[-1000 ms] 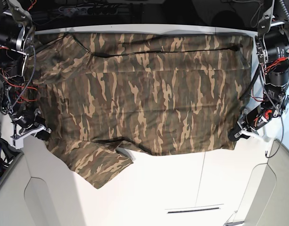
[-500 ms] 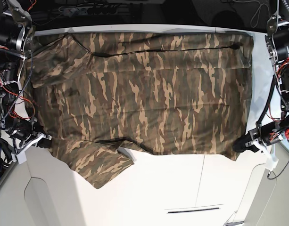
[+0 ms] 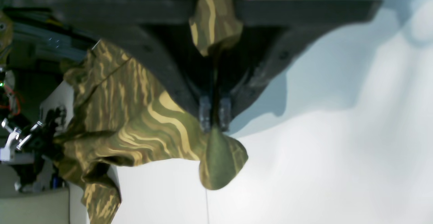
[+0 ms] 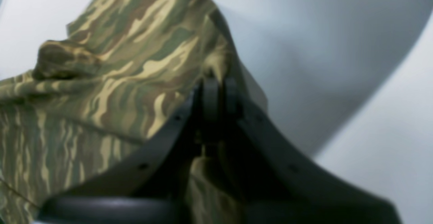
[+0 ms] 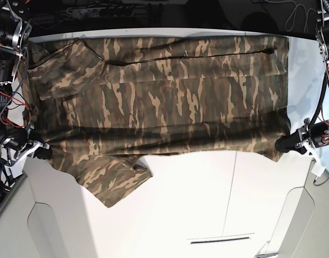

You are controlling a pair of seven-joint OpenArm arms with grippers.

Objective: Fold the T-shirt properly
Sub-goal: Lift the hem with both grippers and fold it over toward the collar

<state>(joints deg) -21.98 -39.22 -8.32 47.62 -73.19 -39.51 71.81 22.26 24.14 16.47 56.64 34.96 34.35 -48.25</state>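
Pincers (image 3: 213, 124) (image 4: 216, 82) apparently clamping T-shirt (image 5: 169, 102) edge

No readable text, labels, brands, numbers or signs in any view.

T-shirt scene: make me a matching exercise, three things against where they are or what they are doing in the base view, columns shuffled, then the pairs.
Things:
1. left gripper
2. right gripper
3. T-shirt
4. table

Places or states:
A. spread wide, near edge raised
B. shut on the shirt at the view's left
C. white, bare in the foreground
D. shut on the shirt at the view's right

Pairs: 1-D, 2-B, 3-A, 4-C
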